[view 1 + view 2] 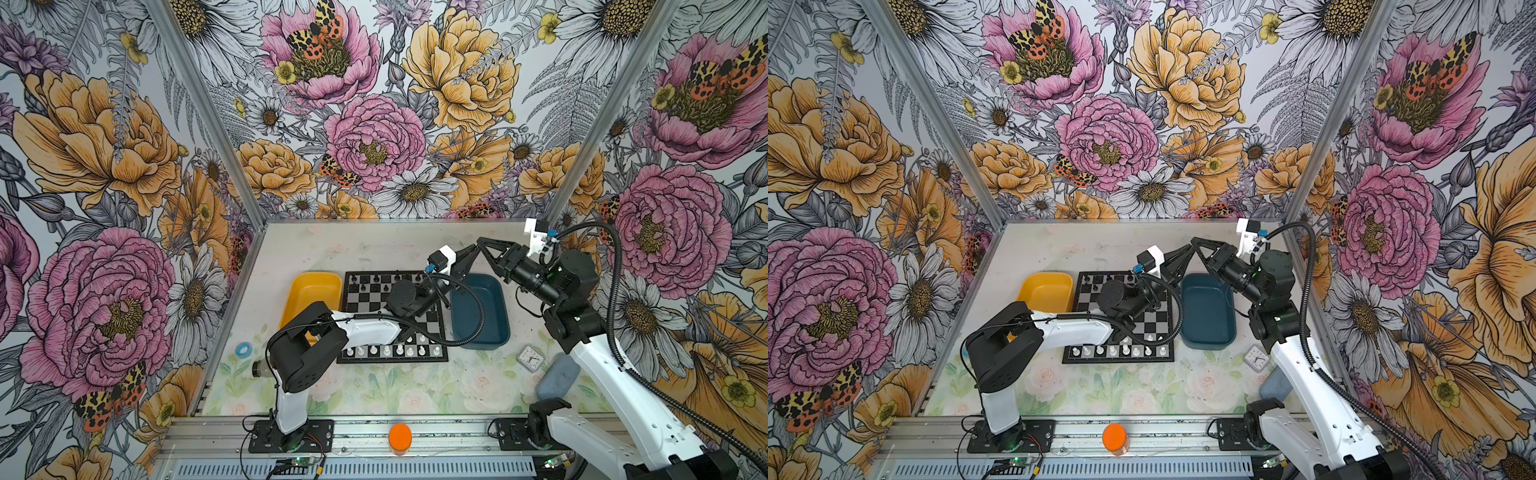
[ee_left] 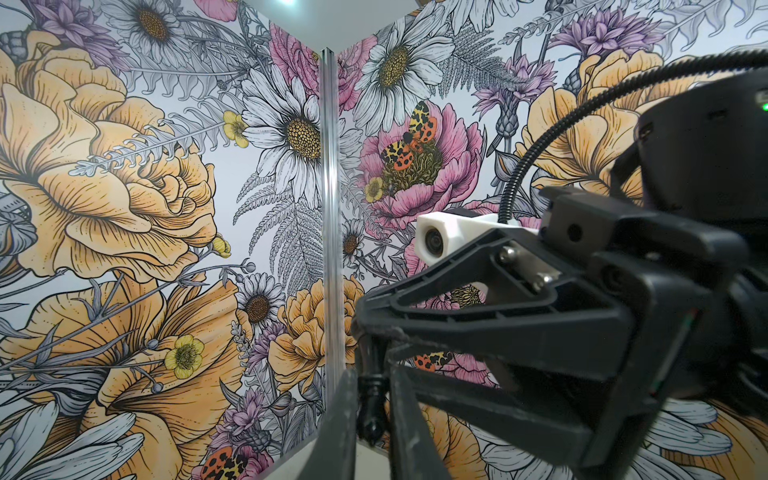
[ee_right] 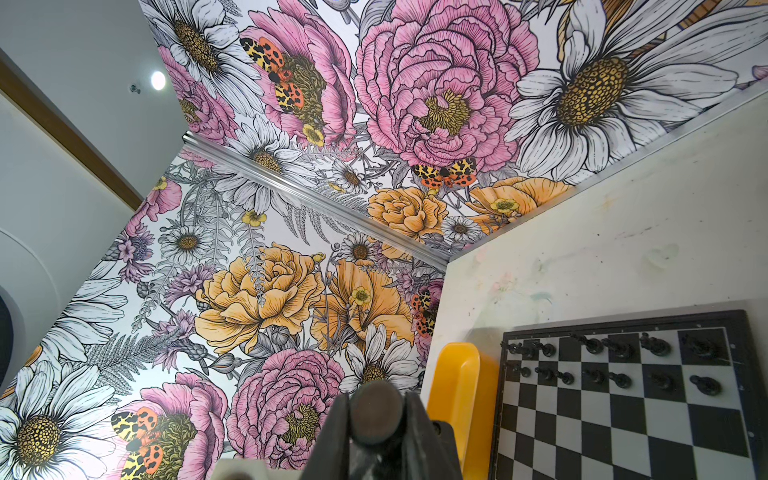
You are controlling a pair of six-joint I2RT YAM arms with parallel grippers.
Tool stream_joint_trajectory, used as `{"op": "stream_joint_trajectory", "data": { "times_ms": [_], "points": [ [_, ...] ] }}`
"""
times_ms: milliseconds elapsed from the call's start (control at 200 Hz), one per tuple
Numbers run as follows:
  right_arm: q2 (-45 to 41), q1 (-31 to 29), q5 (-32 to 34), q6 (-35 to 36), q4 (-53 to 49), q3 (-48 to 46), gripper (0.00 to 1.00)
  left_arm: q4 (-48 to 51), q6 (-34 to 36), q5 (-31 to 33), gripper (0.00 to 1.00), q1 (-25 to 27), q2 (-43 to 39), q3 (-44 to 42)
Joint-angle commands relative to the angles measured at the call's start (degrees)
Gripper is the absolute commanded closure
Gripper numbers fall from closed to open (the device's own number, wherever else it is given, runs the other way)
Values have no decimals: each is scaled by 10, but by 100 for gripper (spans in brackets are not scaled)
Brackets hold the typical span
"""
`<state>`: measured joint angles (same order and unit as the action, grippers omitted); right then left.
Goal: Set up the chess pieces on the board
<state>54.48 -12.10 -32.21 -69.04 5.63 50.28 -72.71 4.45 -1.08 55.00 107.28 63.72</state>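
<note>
Left claw (image 2: 372, 376), right claw (image 3: 376, 395) both gripping chess piece (image 2: 370, 407); lengthwise between them, base toward right claw

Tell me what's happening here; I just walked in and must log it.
Near the far right corner of the board, the left gripper and the right gripper meet in the air, both closed on one black chess piece, apparently a handover. Other black pieces stand in its far two rows, white pieces along its near edge.
</note>
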Motion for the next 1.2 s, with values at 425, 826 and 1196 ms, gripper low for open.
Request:
{"op": "stream_joint_trajectory", "data": {
  "times_ms": [425, 826, 1196],
  "points": [
    [-2, -4, -5, -3, 7, -11, 100, -7, -13, -13, 100, 3, -4, 4],
    [-4, -4, 0, -4, 6, -15, 61, -5, -16, -19, 100, 3, -11, 0],
    [-17, -1, 8, 0, 4, -19, 40, 11, -15, -14, 100, 0, -19, -6]
  ]
}}
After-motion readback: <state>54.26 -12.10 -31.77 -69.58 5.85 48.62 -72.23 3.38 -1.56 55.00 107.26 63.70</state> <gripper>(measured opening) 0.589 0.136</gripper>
